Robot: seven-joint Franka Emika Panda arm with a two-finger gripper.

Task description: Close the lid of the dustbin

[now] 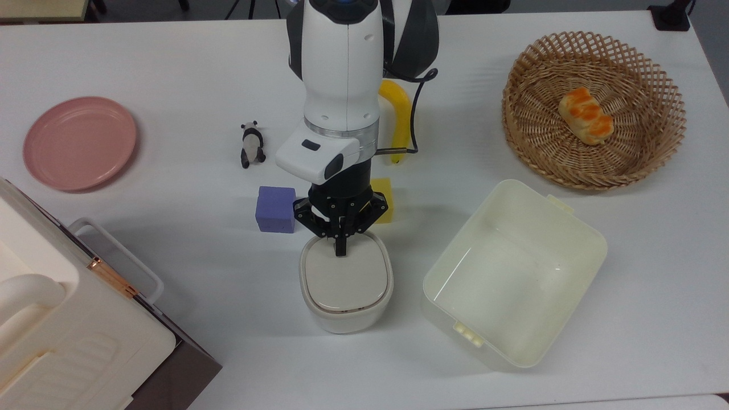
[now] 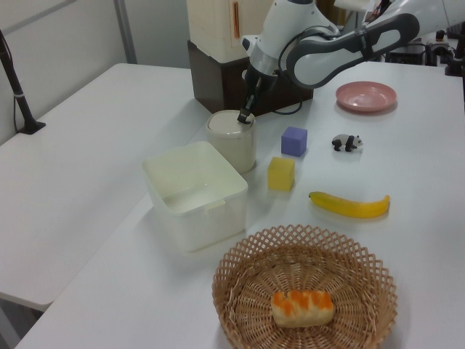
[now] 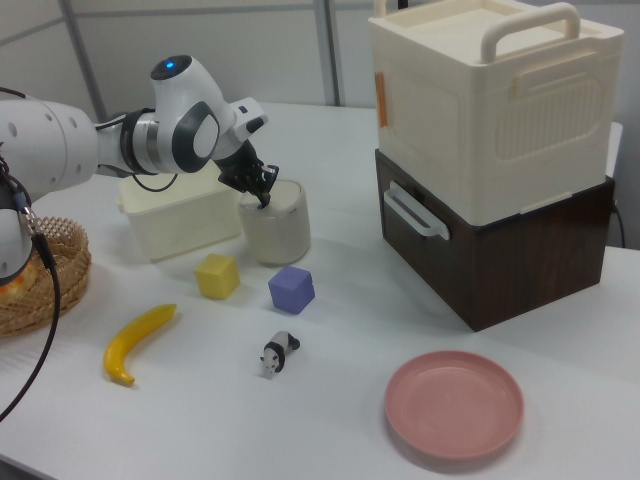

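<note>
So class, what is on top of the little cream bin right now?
Its lid lies flat over the bin, and the gripper presses down near one edge. The lid covers the bin's inside.

The arm hid the middle of the banana point(image 1: 397, 114) and part of the yellow cube point(image 1: 385, 206) in the top view, whose left edge cut off the large cream case point(image 1: 62, 336).

The arm reaches steeply downward, its pincer point(image 1: 340, 249) pinched closed with fingertips together.
</note>
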